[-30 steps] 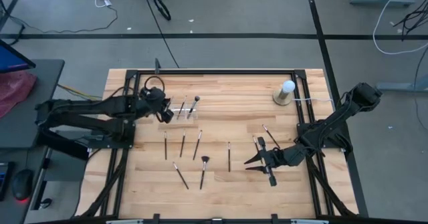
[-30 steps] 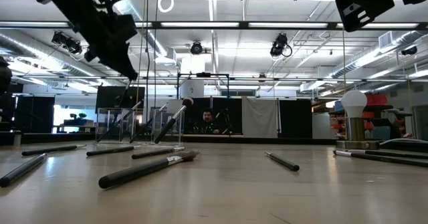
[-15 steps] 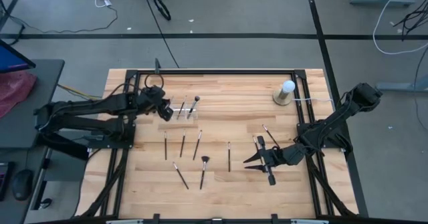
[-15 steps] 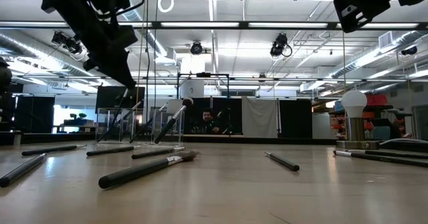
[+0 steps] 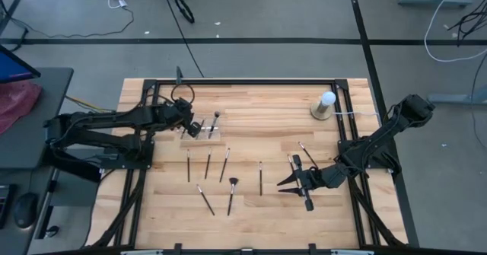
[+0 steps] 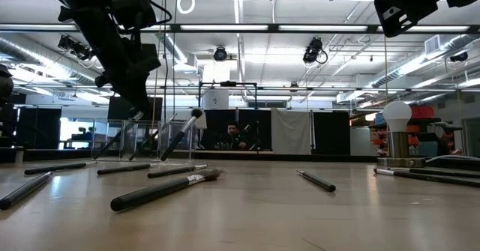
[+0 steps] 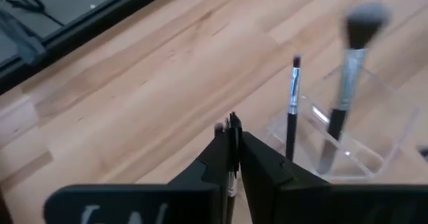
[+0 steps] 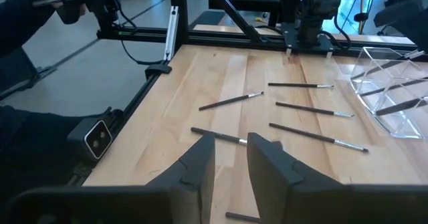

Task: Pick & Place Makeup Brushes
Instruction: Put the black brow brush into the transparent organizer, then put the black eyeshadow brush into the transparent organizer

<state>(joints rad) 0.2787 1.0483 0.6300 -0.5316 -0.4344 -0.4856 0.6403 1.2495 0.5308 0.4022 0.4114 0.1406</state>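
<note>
While your right gripper [image 5: 291, 183] waits raised over the near right of the table [image 5: 266, 133], fingers parted around nothing, the work is all on the left. Your left gripper [image 5: 196, 128] has come down over the edge of the clear holder [image 5: 205, 132] in the last second. In the left wrist view its fingers [image 7: 257, 160] are almost together, with a thin brush [image 7: 231, 150] pinched between them, tip poking out. They look to be starting to ease apart, so I judge this is the drop into the holder, but you have not let go yet.

Two brushes already stand in the holder: a slim one [image 7: 292, 107] and a fluffy-headed one [image 7: 344, 83]. Six more [image 5: 207, 164] lie loose mid-table, and two lie beside the right gripper.

If the release lands clean, that makes three placed, with most of the job left.
</note>
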